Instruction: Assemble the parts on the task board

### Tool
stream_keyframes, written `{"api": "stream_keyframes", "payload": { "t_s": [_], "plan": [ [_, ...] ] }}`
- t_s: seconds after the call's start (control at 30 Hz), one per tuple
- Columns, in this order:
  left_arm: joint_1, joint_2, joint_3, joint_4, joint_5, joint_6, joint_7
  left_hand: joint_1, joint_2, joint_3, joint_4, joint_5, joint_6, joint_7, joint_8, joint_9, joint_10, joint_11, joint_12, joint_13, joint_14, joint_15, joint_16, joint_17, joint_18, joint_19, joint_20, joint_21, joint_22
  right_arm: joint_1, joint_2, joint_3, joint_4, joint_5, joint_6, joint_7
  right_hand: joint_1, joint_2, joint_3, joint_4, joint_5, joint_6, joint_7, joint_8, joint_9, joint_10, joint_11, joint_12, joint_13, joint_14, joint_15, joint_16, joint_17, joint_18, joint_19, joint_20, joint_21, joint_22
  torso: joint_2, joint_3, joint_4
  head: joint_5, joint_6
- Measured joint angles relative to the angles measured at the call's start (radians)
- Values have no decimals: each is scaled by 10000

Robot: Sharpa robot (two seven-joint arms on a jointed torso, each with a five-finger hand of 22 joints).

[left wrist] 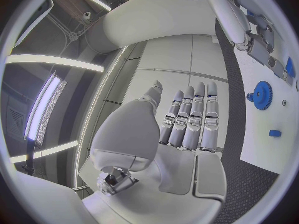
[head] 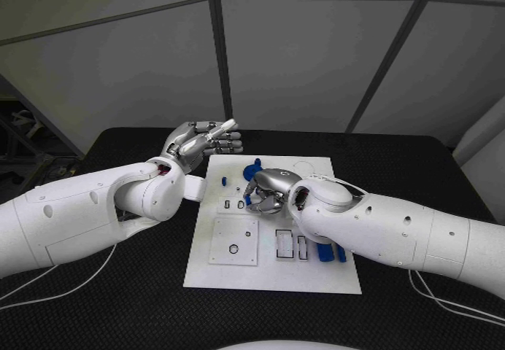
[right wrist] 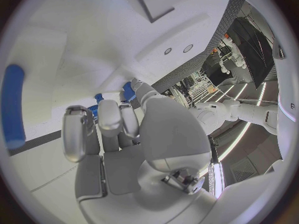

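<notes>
The white task board (head: 211,271) lies in the middle of the black table. A blue gear (head: 252,172) sits near its far end, and the same gear (left wrist: 261,94) appears in the left wrist view beside a small blue piece (left wrist: 274,133). My right hand (head: 271,189) is low over the board's middle, fingers curled down just beside the gear. Blue bits (right wrist: 127,91) show past its fingertips, but whether it holds one is hidden. My left hand (head: 204,138) is raised off the board's far left corner, its fingers (left wrist: 190,117) straight and holding nothing.
Two blue pegs (head: 329,252) lie at the board's near right, and one long blue piece (right wrist: 14,104) shows in the right wrist view. A square inset plate (head: 235,240) and dark slots (head: 286,244) occupy the board's near half. Cables (head: 63,288) trail over the table at the near left.
</notes>
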Motion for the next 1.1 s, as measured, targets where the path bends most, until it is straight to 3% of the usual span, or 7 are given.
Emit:
{"api": "stream_keyframes", "payload": {
  "t_s": [0.57,0.8,0.9,1.1],
  "plan": [
    [0,-10,-1,-28,0,15,-22,0,0,0,0,0,0,0,0,0,0,0,0,-6,0,0,0,-1,0,0,0,0,1,-18,-8,-16,4,0,-106,-19,-154,-154,-146,146,-622,-544,91,-205,-67,-214,72,-214,-37,-1,72,0,0,0,-73,73,-101,-1,0,-2,7,6,-10],
    [0,-22,-2,-78,-6,24,-49,38,38,-58,-58,0,0,0,-45,0,0,0,0,-5,112,4,0,41,0,65,49,0,-8,-25,-163,-21,150,51,-665,114,-127,-286,-207,205,-622,-753,105,-232,-55,-249,107,-214,-52,-37,108,0,0,0,-108,108,-101,-1,0,-2,3,19,-1],
    [0,-46,-2,-145,-70,50,-117,40,40,-184,-53,0,137,-136,-45,6,217,-81,0,17,525,-125,178,174,0,365,-71,80,18,-25,-307,-21,291,161,-1086,325,-142,-300,-216,214,-622,-883,114,-298,-69,-249,107,-214,-52,-37,108,37,0,1,-108,108,-145,-1,-1,0,0,29,8],
    [0,-118,-2,-343,-498,152,-410,-47,-47,-538,39,0,896,-504,198,105,1408,-570,409,227,2226,-696,1333,914,1,1625,-610,860,377,-20,-769,-15,733,545,-1857,1024,-61,-432,-342,226,-271,-1136,45,-349,-89,-249,107,-214,-29,-37,108,37,0,0,-108,108,-146,-1,-20,4,-5,36,45]
  ]
}}
